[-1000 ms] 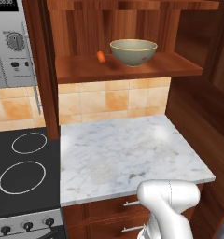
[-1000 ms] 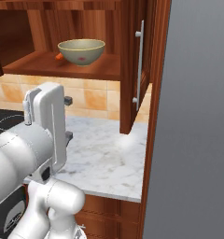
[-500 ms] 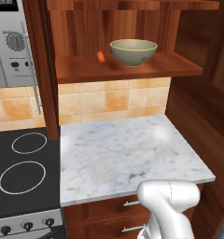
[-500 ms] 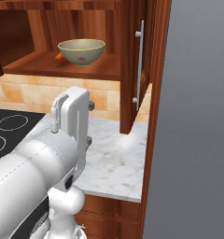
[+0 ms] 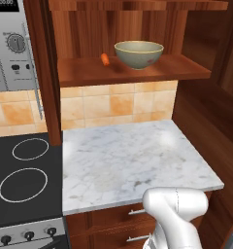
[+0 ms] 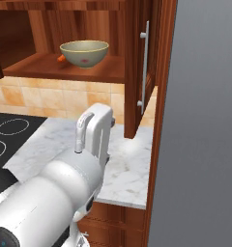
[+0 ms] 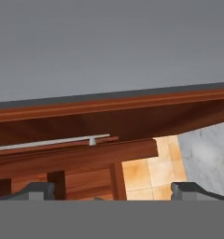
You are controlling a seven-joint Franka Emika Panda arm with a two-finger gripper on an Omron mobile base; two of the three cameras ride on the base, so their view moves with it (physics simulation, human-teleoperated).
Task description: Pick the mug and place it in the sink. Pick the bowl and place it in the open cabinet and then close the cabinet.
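The olive-tan bowl [image 5: 138, 53] [image 6: 84, 52] stands upright on the lower shelf of the open wooden cabinet [image 5: 138, 73]. The cabinet's right door [image 6: 137, 72] stands swung out, its silver bar handle [image 6: 144, 67] facing me. In the hand view my gripper [image 7: 113, 191] is open, its fingertips [image 7: 35, 190] far apart with nothing between them. It looks at the door's edge and handle [image 7: 53, 141] from close by. My white arm [image 6: 91, 140] rises over the counter, below and right of the bowl. The mug and the sink are out of view.
A small orange thing [image 5: 105, 59] lies on the shelf left of the bowl. A white marble counter [image 5: 133, 160] lies below, with a black stovetop [image 5: 21, 180] to its left and a microwave [image 5: 11, 44] above that. A grey wall [image 6: 205, 120] rises at the right.
My arm has swung to the right and forward over the counter, toward the open door. The bowl and the door have not moved.
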